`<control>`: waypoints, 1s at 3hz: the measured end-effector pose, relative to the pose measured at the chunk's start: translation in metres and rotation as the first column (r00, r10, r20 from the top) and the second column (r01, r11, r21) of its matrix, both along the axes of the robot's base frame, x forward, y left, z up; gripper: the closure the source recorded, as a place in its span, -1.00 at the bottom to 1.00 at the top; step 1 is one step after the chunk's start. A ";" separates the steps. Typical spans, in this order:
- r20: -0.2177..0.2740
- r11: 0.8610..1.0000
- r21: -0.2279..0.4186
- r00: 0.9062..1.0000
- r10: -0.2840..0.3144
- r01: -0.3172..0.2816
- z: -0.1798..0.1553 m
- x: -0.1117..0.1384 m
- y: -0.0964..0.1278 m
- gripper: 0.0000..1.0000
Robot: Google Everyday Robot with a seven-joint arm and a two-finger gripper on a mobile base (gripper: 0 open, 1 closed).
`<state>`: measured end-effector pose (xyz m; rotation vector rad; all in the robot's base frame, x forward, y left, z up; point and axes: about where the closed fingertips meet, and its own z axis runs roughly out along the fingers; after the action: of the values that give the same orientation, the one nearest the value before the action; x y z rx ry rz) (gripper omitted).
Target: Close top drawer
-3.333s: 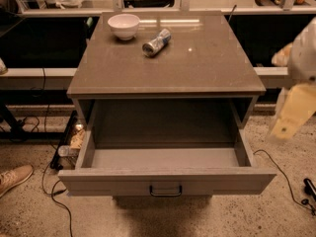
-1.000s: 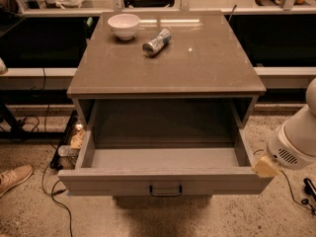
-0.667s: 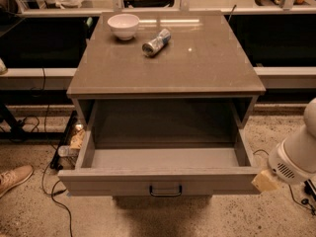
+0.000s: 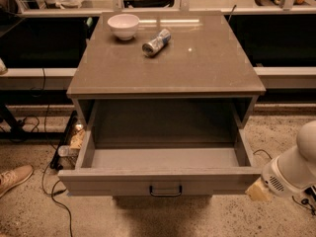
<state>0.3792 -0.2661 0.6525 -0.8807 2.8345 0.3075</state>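
The top drawer [image 4: 163, 181] of the grey cabinet stands pulled far out. Its deep grey box is empty and its flat front carries a small dark bar handle [image 4: 166, 190] at centre. My gripper [image 4: 258, 191] is at the lower right, a pale tip at the end of the white arm [image 4: 295, 170]. It sits just off the right end of the drawer front, at about the same height. I cannot tell whether it touches the front.
On the cabinet top [image 4: 207, 58] sit a white bowl [image 4: 123, 25] and a crushed can [image 4: 156, 42] lying on its side. Cables and bottles [image 4: 71, 142] lie on the floor left of the cabinet. A shoe [image 4: 14, 177] shows at the lower left.
My arm has come down the right side and forward, from beside the cabinet to the right corner of the drawer front. The drawer has not moved.
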 end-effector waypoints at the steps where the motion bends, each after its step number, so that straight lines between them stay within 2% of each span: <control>1: 0.060 0.999 0.043 0.998 -0.017 0.014 -0.015 0.021 0.024 1.00; 2: 0.153 0.995 0.095 0.988 -0.015 0.000 -0.017 0.059 0.059 1.00; 3: 0.161 0.995 0.099 0.987 -0.016 0.000 -0.019 0.061 0.060 1.00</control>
<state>0.4406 -0.2059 0.6333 -0.8335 2.6488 0.3547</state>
